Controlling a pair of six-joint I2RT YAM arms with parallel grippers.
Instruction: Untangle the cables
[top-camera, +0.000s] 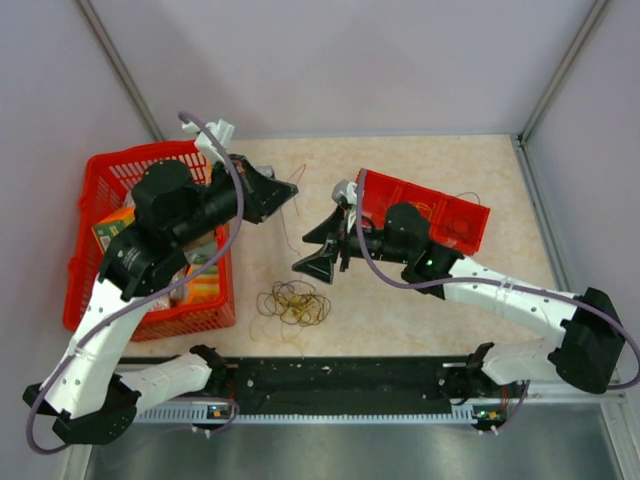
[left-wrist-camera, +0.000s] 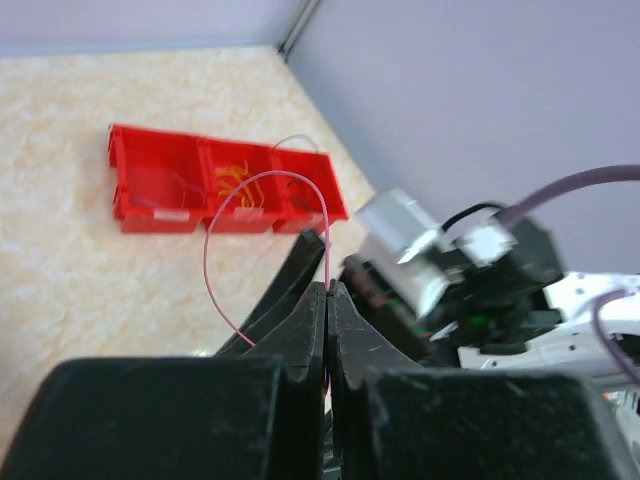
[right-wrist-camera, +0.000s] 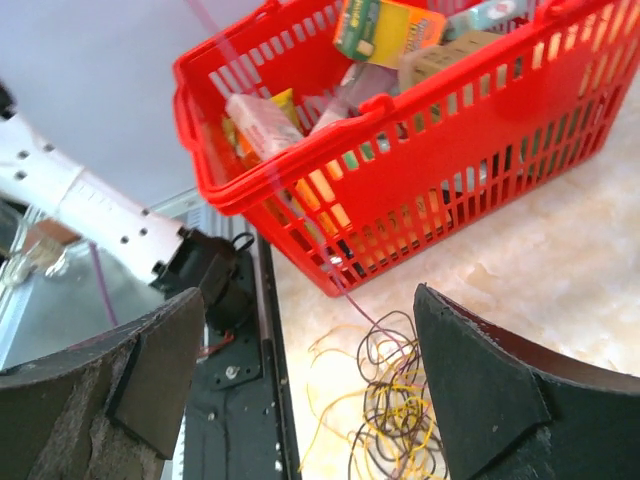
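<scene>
Nearest the arm bases, low in the middle of the top view, the cables (top-camera: 293, 302) are lying in one loose knot of yellow and dark loops on the table (top-camera: 420, 310). Just above the knot, the right gripper (top-camera: 302, 252) is hanging with its jaws spread wide and nothing between them. Its wrist view is showing the knot low in the frame, between the fingers.

Further up, left of centre, the left gripper (left-wrist-camera: 328, 288) is pinching a single pink wire (left-wrist-camera: 205, 262). The jaws are clenched on it and the free part is arching in a loop. The strand is appearing to run down toward the knot, though its lower end is too fine to trace.

Beyond, a red compartment tray (left-wrist-camera: 150, 212) is sitting at upper right and a red basket (top-camera: 78, 262) at the left edge.

Judgement: one strand is being drawn out of the knot. The next move is calling for the right gripper to close on the hanging pink strand before the left lets go.
</scene>
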